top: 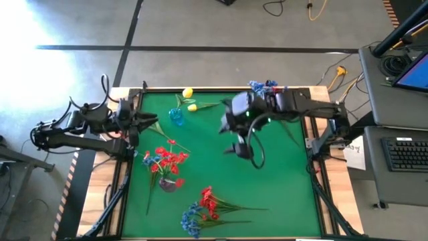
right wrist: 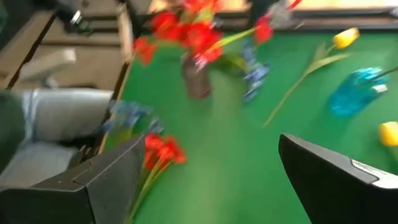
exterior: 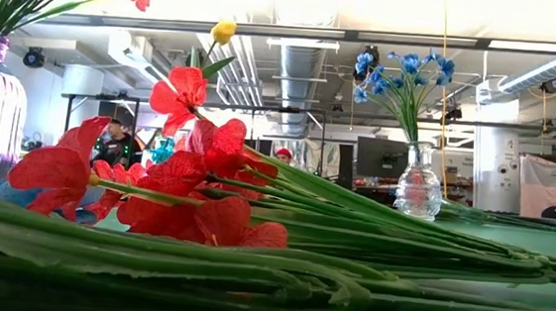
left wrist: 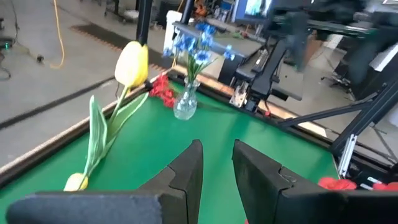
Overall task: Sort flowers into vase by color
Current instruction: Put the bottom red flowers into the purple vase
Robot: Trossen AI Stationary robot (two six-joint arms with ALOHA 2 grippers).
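Loose red flowers (top: 208, 199) and blue flowers (top: 192, 217) lie on the green table near its front edge, stems pointing right. A dark vase (right wrist: 198, 79) holds red flowers (top: 167, 159). A blue vase (top: 176, 116) stands near loose yellow flowers (top: 188, 93). At the far edge a clear vase (left wrist: 185, 103) holds blue flowers (left wrist: 196, 47). My right gripper (right wrist: 214, 143) hangs wide open above the table's middle, holding nothing. My left gripper (left wrist: 217, 149) is at the left edge, fingers a little apart, with nothing between them.
A red flower (left wrist: 163, 91) lies beside the clear vase. A long green stem (top: 172, 142) runs from near my left gripper toward the red bunch. Bare green cloth (top: 281, 181) spreads over the table's right half. Desks with a keyboard (top: 408, 152) stand off to the right.
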